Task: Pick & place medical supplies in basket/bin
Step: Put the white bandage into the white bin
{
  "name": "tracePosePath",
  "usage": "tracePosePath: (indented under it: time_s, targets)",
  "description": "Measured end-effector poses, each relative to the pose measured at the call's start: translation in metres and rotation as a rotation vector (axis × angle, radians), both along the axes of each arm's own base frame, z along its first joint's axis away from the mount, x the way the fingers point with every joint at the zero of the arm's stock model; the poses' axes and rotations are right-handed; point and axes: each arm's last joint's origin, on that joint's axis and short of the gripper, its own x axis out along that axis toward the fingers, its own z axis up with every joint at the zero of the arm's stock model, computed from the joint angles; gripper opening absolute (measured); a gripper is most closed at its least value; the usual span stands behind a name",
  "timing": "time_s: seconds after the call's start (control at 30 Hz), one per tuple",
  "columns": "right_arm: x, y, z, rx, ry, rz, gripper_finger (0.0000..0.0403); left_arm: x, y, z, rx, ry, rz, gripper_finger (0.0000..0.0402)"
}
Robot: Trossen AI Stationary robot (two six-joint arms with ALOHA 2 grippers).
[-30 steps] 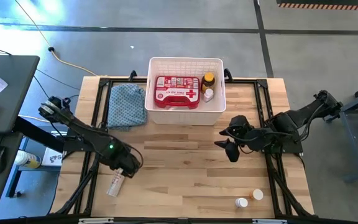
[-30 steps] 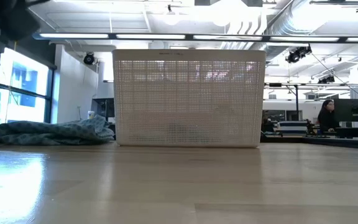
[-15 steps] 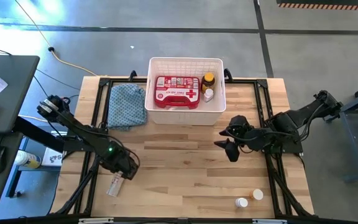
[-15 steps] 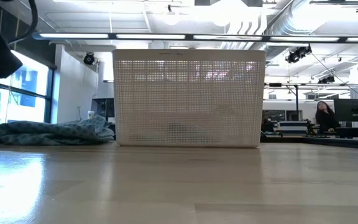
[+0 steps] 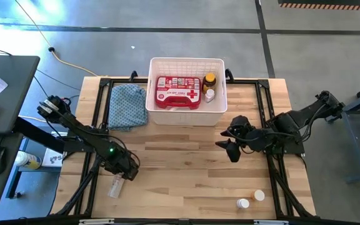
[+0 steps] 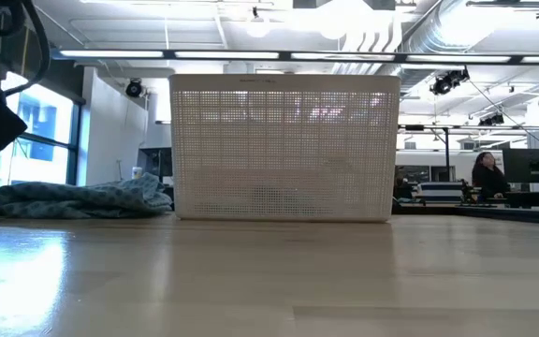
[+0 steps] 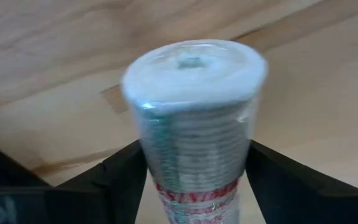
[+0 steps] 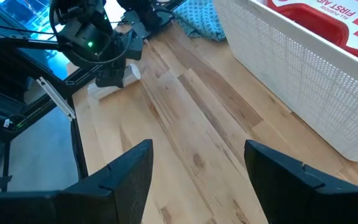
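Left gripper (image 5: 122, 173): low over the table's front left part, fingers spread wide either side of a white tube (image 5: 115, 185); whether the pads touch it cannot be told.
Left wrist view only: the tube (image 7: 194, 124) end-on between the dark fingers (image 7: 114, 180), green print and red letters on it, too blurred to read.
Right gripper (image 5: 232, 152): hovers at mid-right of the table, fingers parted, nothing between them.
Basket (image 5: 157, 66): at the table's back edge, centre.
High view: inside it a red first-aid case (image 5: 178, 92), an amber bottle (image 5: 209, 82) and a small white bottle (image 5: 209, 95).
Right wrist view: "FIRST AID" readable on the case (image 8: 316, 18).
Low view: basket wall (image 6: 284, 148) hides its contents.
Front right corner: two white pill bottles (image 5: 250, 199).
Cloth (image 5: 127, 105): just left of the basket.
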Motion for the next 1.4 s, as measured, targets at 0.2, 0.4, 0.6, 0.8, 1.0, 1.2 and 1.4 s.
tracePosePath:
  time_s: [0.2, 0.4, 0.6, 0.8, 1.0, 1.2, 1.4]
  targets:
    - [0.001, 0.0, 0.002, 0.003, -0.026, -0.011, 0.0243, 0.002, -0.001, 0.0, -0.01, -0.025, 0.009, 0.0253]
    - [0.0, 0.007, 0.004, 0.016, -0.048, 0.027, 0.0243, 0.005, -0.003, 0.001, -0.026, -0.035, 0.055, 0.0214]
    - [-0.006, 0.021, 0.004, 0.069, -0.039, 0.095, 0.0243, 0.011, -0.006, 0.002, -0.047, -0.086, 0.115, 0.0202]
    - [-0.019, 0.04, 0.003, 0.126, -0.015, 0.195, 0.0243, 0.02, -0.009, 0.005, -0.03, -0.212, 0.169, 0.0201]
    - [-0.025, 0.048, 0.003, 0.095, -0.036, 0.179, 0.0243, 0.041, -0.016, 0.027, 0.026, -0.476, 0.252, 0.0199]
    - [-0.028, 0.045, 0.01, 0.152, -0.089, 0.162, 0.0243, 0.062, -0.018, 0.064, 0.19, -0.731, 0.268, 0.0198]
    - [-0.033, 0.04, 0.023, 0.18, -0.181, 0.155, 0.0243, 0.094, -0.003, 0.115, 0.311, -0.93, 0.128, 0.0198]
